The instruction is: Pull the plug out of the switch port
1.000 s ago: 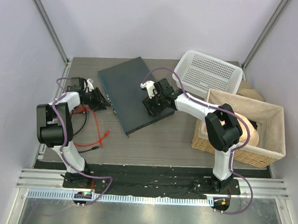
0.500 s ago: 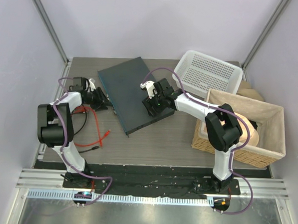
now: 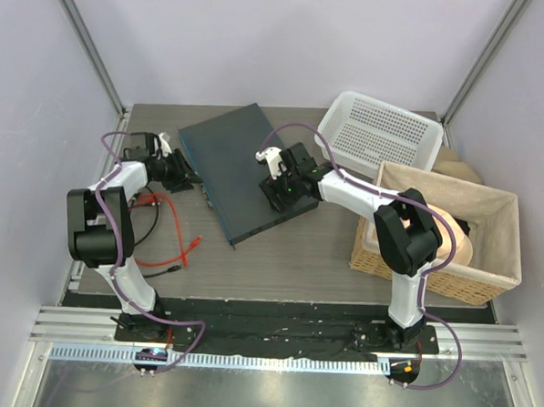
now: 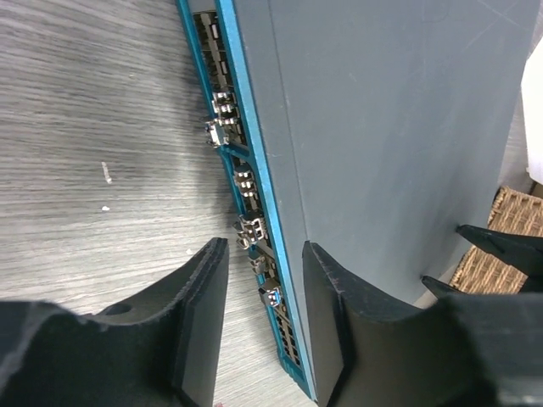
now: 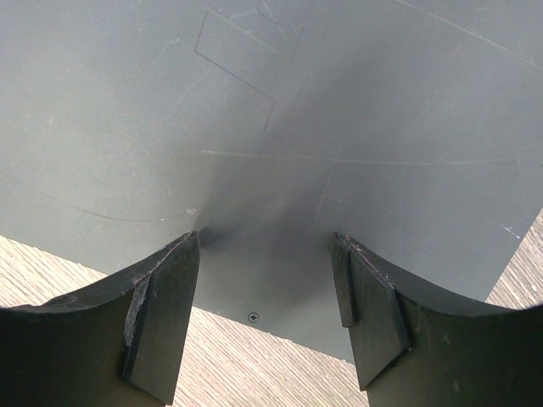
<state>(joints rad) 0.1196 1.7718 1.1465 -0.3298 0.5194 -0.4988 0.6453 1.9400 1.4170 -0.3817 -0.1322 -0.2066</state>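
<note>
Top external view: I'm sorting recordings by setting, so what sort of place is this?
Probably a lab robot cell: plain walls enclose the table, left arm and right arm are bolted at its near edge, and a network switch lies near a white perforated basket.

Left fingers seemingly slightly farther back along the switch edge.

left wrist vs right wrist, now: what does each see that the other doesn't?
Left wrist only: the bluish narrow front edge of the large flat dark slate-grey metal switch, with its row of small sockets, and a corner of the woven wicker basket.
Right wrist only: a small screw near the switch's edge, and scratches on its top panel.
Both: the switch top, the wood-grain table, and that arm's own fingers, open and holding nothing: left gripper, right gripper.
</note>
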